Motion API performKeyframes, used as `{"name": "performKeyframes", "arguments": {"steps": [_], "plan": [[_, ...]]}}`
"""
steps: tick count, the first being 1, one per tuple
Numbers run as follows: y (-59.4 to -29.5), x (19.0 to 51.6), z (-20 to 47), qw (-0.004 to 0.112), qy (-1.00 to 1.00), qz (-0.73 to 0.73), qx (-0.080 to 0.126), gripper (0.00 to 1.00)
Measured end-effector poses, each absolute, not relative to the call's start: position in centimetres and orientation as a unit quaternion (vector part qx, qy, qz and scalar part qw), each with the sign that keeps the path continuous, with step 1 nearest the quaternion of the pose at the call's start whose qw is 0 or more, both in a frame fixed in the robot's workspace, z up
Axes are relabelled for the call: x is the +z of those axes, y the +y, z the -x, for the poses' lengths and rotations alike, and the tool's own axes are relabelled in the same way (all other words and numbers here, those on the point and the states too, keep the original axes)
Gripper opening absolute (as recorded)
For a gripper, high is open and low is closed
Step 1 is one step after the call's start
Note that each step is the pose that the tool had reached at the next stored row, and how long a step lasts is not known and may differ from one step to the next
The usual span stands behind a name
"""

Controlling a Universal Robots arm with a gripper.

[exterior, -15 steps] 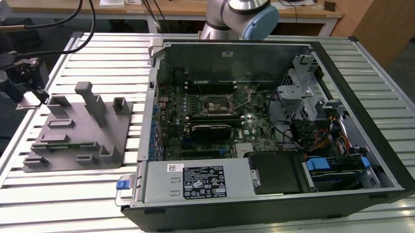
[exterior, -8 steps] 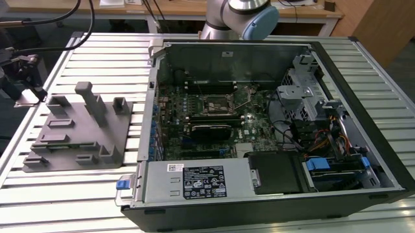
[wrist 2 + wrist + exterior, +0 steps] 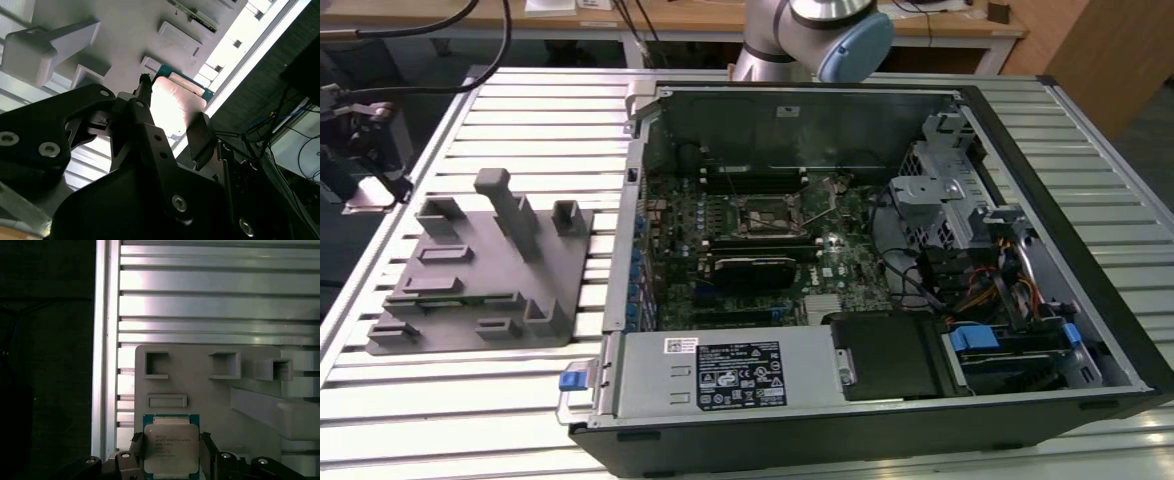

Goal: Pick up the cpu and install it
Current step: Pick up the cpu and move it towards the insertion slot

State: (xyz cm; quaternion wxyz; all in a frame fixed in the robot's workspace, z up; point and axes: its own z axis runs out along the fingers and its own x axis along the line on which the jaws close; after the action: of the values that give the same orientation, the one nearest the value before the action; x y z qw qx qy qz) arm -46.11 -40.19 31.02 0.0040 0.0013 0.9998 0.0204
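Cpu [image 3: 171,440] is held up in the air in my gripper, off the grey fixture plate [image 3: 210,395], silver top up with a thin green edge around it, in the wrist views close to the plate's edge that runs along the side rail of the slatted aluminium table [image 3: 220,305]. My gripper [image 3: 171,452] is set around the cpu, with black metal against two opposite sides of it.

The first wrist view looks straight down. It shows a shallow slot [image 3: 167,401] just beside the chip and a row of three square pockets [image 3: 157,364] farther along the plate.

The second wrist view looks along my gripper [image 3: 172,112] from behind. There the cpu [image 3: 175,97] is a bright glare with a teal corner, and the fixture plate [image 3: 125,30] carries an upright post [image 3: 45,45] well apart from the chip.

The exterior view adds the rest of the scene. The fixture plate [image 3: 480,290] lies on the table [image 3: 520,110] at the exterior view's left of an open computer case [image 3: 1067,200]. Inside the case the motherboard [image 3: 680,250] lies flat with its square black-framed socket [image 3: 767,215] near the middle. A power supply [image 3: 720,375] sits at the near side. My arm [image 3: 807,30] rises at the far side of the table, behind the case.
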Motion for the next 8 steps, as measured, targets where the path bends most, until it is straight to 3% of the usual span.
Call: {"name": "performKeyframes", "arguments": {"steps": [8], "plan": [[-40.14,32.06,46.11,0.004,1.000,-0.001,0.020,0.53]]}}
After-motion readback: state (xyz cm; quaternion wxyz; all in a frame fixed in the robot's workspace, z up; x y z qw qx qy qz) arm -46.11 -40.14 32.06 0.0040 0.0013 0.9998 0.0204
